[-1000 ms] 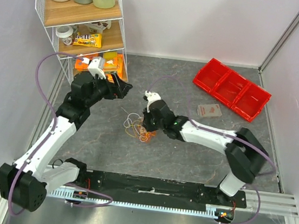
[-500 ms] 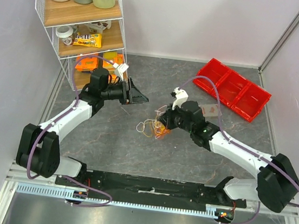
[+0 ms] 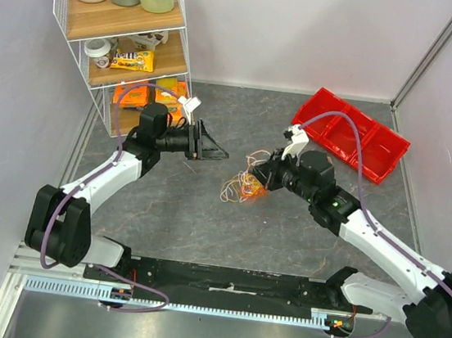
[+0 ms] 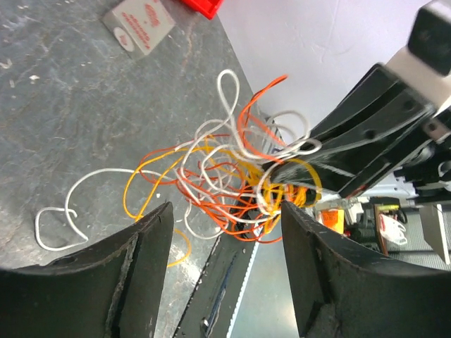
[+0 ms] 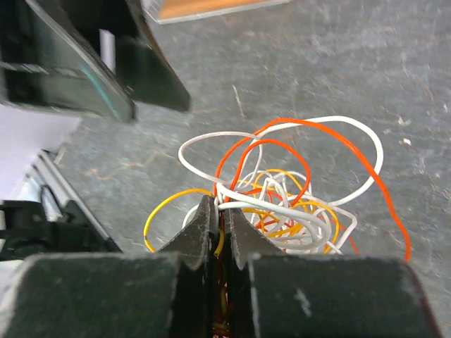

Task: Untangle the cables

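The cables (image 3: 243, 186) are clamped at their right side by the right gripper (image 3: 264, 177) near the middle of the table (image 3: 170, 220), while the left gripper (image 3: 218, 151), just beside them on the left, is seen with fingers apart.

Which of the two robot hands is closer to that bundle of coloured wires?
Right. The right gripper is clamped on the wires. The left gripper is open, a little apart from them on the other side.

top: high, wide | wrists: close, facing each other | shared: cables (image 4: 236, 186)
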You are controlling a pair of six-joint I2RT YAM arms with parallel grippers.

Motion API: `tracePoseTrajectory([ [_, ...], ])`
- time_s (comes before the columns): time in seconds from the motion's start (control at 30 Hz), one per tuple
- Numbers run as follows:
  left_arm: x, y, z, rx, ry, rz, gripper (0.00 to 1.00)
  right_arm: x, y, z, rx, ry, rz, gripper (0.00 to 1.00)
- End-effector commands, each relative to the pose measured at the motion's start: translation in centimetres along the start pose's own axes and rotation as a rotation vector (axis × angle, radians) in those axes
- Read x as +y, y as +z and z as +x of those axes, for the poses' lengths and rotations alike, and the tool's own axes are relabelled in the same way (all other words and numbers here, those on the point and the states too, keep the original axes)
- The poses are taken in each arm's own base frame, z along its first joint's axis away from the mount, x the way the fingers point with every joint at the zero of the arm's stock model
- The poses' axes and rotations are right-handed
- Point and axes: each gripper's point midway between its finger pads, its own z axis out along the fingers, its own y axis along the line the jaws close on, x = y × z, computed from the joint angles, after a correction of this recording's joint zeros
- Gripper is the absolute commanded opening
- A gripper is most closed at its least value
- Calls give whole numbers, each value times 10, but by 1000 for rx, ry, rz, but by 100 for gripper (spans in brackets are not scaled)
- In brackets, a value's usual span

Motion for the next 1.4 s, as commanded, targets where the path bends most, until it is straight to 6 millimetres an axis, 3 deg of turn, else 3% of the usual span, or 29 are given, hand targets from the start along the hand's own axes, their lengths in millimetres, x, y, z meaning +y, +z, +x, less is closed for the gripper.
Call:
tracePoseTrajectory([
  [0.0, -33, 1, -5, 14, 67, 116, 69, 43, -22, -59, -139, 62, -114, 0],
  [0.03, -33, 0, -7, 0, 73, 110, 68, 44, -21, -61, -141, 92, -113, 0],
  [0.07, -35, -2, -9, -17, 86, 101, 64, 38, -16, -50, -98, 133, -78, 6],
  [0.2, -41, -12, -19, -96, 169, 39, 63, 31, 15, 10, 105, 93, 13, 44],
  [0.3, -39, -18, -26, -133, 218, -24, 64, 40, 27, 47, 210, 47, -5, 69],
  [0.4, -33, -20, -29, -133, 227, -76, 66, 33, 22, 48, 195, 15, 15, 80],
  [0.5, -23, -16, -25, -105, 195, -100, 68, 8, 10, 36, 145, -35, 126, 85],
  [0.63, -1, -5, -17, -58, 117, -146, 64, -28, 1, 38, 147, 13, 198, 79],
  [0.67, 5, -1, -13, -42, 104, -161, 64, -43, 0, 44, 161, 37, 228, 75],
  [0.73, 12, 10, 1, 8, 95, -179, 64, -54, 2, 55, 184, 81, 234, 67],
  [0.9, 22, 44, 48, 200, 89, -216, 67, -62, 5, 84, 219, 139, 221, 66],
  [1.0, 28, 54, 65, 268, 68, -226, 67, -65, 9, 91, 198, 174, 209, 58],
  [1.2, 40, 60, 77, 314, 85, -278, 62, -69, 21, 101, 190, 225, 199, 47],
  [1.37, 39, 59, 77, 327, 114, -300, 62, -66, 29, 106, 200, 245, 171, 27],
])
